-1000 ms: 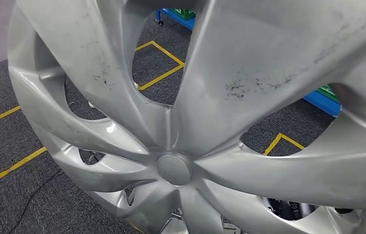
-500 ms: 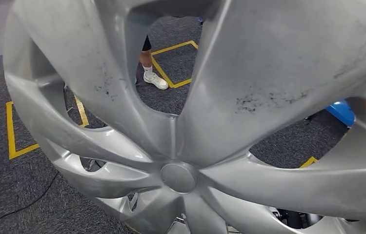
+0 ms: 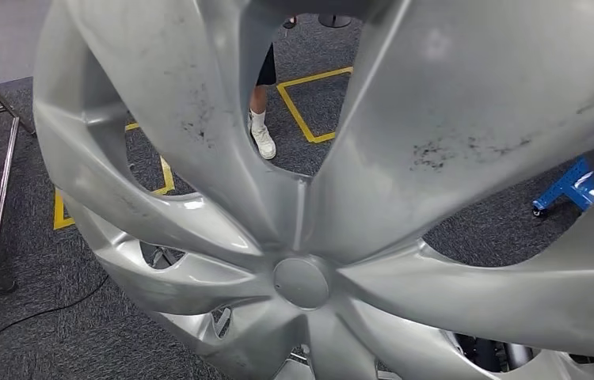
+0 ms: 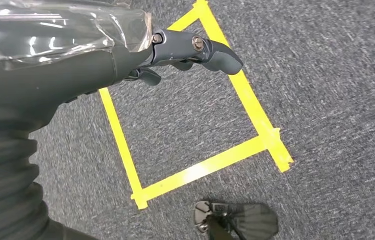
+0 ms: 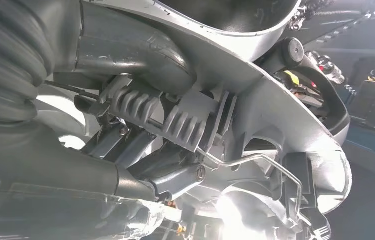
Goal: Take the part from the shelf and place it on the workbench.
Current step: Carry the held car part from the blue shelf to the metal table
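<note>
A large silver hubcap (image 3: 436, 95) with broad spokes and a round centre cap is held up close in front of the head view, hiding most of the scene. In the right wrist view my right hand (image 5: 65, 150) grips the hubcap's (image 5: 285, 125) rim from behind, its thumb (image 5: 140, 55) pressed on the rim's edge, beside the plastic clips and wire ring. In the left wrist view my left hand (image 4: 125, 60) hangs over the grey carpet and holds nothing, with its fingers loosely bent.
Through the spoke gaps I see grey carpet with yellow tape lines (image 3: 310, 111), a person's leg and white shoe (image 3: 262, 138), a blue wheeled cart (image 3: 571, 186) at right, a metal frame (image 3: 1, 190) at left and a black cable (image 3: 32, 317).
The whole floor scene has swept sideways behind the hubcap, so the camera has turned. The person's leg and the metal frame came into view. The hubcap stays held.
</note>
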Controlling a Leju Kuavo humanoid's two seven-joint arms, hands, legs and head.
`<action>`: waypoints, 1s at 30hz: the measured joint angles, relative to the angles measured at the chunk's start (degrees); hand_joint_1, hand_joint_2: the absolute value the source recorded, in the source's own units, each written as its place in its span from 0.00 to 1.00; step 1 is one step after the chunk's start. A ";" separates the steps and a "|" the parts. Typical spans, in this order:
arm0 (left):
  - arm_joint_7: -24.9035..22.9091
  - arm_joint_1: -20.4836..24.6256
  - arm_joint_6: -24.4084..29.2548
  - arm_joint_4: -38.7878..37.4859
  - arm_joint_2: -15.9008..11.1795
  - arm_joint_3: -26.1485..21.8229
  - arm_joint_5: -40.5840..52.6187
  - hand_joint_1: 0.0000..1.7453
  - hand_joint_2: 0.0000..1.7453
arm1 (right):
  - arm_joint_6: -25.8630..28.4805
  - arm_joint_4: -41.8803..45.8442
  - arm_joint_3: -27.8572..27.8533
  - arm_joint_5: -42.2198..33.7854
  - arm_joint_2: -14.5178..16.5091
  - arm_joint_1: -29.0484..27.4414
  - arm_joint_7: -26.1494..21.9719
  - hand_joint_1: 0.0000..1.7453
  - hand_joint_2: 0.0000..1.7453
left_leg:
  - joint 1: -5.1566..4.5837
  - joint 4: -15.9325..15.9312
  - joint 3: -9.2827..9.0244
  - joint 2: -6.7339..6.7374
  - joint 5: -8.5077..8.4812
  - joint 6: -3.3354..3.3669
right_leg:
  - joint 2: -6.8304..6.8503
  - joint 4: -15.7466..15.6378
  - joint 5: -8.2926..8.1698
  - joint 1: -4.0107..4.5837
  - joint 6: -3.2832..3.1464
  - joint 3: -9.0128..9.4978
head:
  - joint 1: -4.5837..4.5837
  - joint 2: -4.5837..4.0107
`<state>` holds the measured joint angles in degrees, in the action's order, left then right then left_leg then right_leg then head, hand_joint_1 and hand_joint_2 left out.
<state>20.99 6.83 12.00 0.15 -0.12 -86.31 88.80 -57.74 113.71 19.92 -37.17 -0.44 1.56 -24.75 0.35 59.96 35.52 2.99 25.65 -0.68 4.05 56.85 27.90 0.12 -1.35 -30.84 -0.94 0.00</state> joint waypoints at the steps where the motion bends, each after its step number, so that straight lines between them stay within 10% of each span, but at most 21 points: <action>1: -0.04 -0.06 -0.03 0.00 0.03 0.00 0.00 0.00 1.00 | -0.02 0.03 -0.08 0.00 0.02 -0.10 -0.06 1.00 1.00 | -0.21 -1.84 -1.00 0.68 -0.35 0.24 | 0.40 0.01 0.18 0.18 0.24 0.13 | 0.05 0.00; 4: -0.26 -0.64 -0.08 -0.01 0.15 0.00 0.00 0.00 1.00 | 0.00 0.09 -0.22 0.20 0.06 -0.27 0.04 1.00 1.00 | -0.39 -2.76 -1.36 -0.56 -0.44 1.03 | 1.42 0.04 0.64 0.23 0.96 0.35 | 0.20 0.01; 6: -0.39 -0.91 -0.07 -0.02 0.36 0.00 0.00 0.00 1.00 | 0.07 0.14 -0.28 0.47 0.04 -0.28 0.72 1.00 1.00 | -0.10 -3.37 -1.90 -1.79 -0.84 1.75 | -0.48 2.36 1.94 -0.02 1.21 -0.59 | 0.32 0.01; 11: -0.53 -0.72 -0.14 -0.02 0.96 0.00 0.01 0.00 1.00 | 0.12 0.12 -0.50 0.95 -0.37 -0.52 1.93 1.00 1.00 | 0.09 -3.55 -2.05 -5.54 -1.06 2.18 | -3.83 17.51 6.86 -0.66 1.63 -8.70 | 0.75 0.00; 15: -0.61 -0.49 -0.53 -0.02 1.69 0.00 0.02 0.00 1.00 | 0.21 0.08 -0.64 1.05 -0.60 -0.21 2.58 1.00 1.00 | 0.25 -2.90 -2.02 -8.59 -0.71 1.42 | -5.59 4.60 0.74 -1.71 3.45 -3.38 | 0.78 0.00; 20: -0.64 -0.27 -0.05 -0.02 2.23 0.00 0.02 0.00 1.00 | 0.57 0.04 -0.62 0.75 -0.75 0.60 3.62 1.00 1.00 | 0.63 -2.49 -1.30 -10.09 -0.50 -0.10 | -5.24 1.52 -0.73 -1.31 1.37 -1.91 | 0.76 0.00; 24: -0.64 -0.14 0.08 -0.02 2.32 0.00 0.02 0.00 1.00 | 0.56 0.04 -0.63 0.48 -0.77 0.85 3.62 1.00 1.00 | 0.50 5.68 2.64 -4.89 3.92 -0.61 | -3.66 1.37 -0.59 -1.05 0.28 -1.67 | 0.42 0.00; 27: -0.64 -0.11 0.20 -0.02 2.30 0.00 0.02 0.00 1.00 | 0.55 0.01 -0.64 0.32 -0.79 0.85 3.56 1.00 1.00 | 0.49 14.74 7.24 -3.56 7.01 -0.57 | -1.83 1.38 -0.32 -0.42 -0.17 -1.63 | 0.31 0.00; 30: -0.62 -0.13 0.75 -0.01 2.12 0.00 -0.04 0.00 1.00 | 0.47 -0.03 -0.64 0.61 -0.79 0.94 3.30 1.00 1.00 | -0.14 6.65 3.16 -1.73 2.58 0.52 | -0.08 1.37 0.00 0.12 -0.46 -1.29 | 0.32 0.00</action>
<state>20.36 6.70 12.75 0.14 2.00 -86.31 88.77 -57.26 113.68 19.28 -36.56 -1.23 2.50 -21.45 0.20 66.60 38.67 1.26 28.24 -0.16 3.97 58.23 27.91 0.24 -1.81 -32.13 -0.62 0.00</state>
